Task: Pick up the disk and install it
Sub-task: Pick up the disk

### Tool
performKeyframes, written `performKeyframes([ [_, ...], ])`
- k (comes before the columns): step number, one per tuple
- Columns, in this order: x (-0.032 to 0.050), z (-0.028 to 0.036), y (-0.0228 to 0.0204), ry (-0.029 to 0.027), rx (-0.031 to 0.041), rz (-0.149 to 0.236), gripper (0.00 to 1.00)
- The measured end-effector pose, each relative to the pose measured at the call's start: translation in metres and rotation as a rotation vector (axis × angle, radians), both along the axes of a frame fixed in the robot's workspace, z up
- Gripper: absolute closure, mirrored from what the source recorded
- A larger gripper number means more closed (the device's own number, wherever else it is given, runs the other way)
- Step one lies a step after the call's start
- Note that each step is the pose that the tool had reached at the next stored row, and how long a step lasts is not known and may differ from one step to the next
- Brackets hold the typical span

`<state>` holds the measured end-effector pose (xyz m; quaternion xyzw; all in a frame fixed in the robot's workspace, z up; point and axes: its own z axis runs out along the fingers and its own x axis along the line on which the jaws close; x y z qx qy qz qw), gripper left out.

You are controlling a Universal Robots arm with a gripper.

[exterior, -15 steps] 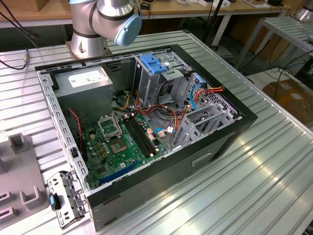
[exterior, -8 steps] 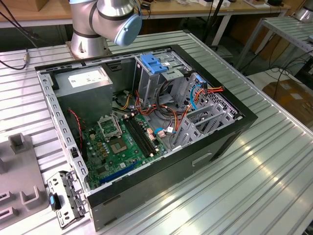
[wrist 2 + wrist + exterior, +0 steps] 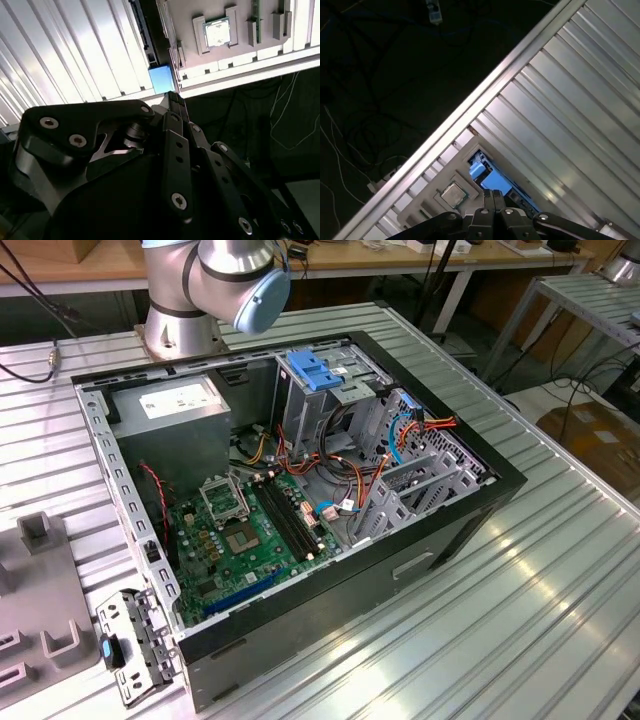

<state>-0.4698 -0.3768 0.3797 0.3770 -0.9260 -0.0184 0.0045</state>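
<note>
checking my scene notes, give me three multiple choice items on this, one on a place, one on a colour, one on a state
1. The gripper is nearest to: A the disk; B a screwdriver; C a mug.
2. The motherboard is: A red; B green; C white.
3. The computer case is: A closed; B open; C upside down.
Key: 1 A, the disk's blue end lies just past the gripper in both wrist views. 2 B, the board is green in the exterior view. 3 B, the case's insides are in plain sight.

Blue-railed disk edge-on in grey fixture on ribbed table
</note>
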Motion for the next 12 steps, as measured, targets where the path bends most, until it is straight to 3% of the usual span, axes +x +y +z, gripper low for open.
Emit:
performKeyframes([
  [7, 0.0001, -0.0006, 0.0, 0.0, 0.0, 0.143, 0.89],
  [9, 0.0001, -0.0009, 0.0, -0.0001, 0.0, 0.225, 0.89],
  [12, 0.0003, -0.0011, 0.0, 0.0, 0.0, 0.291, 0.89],
])
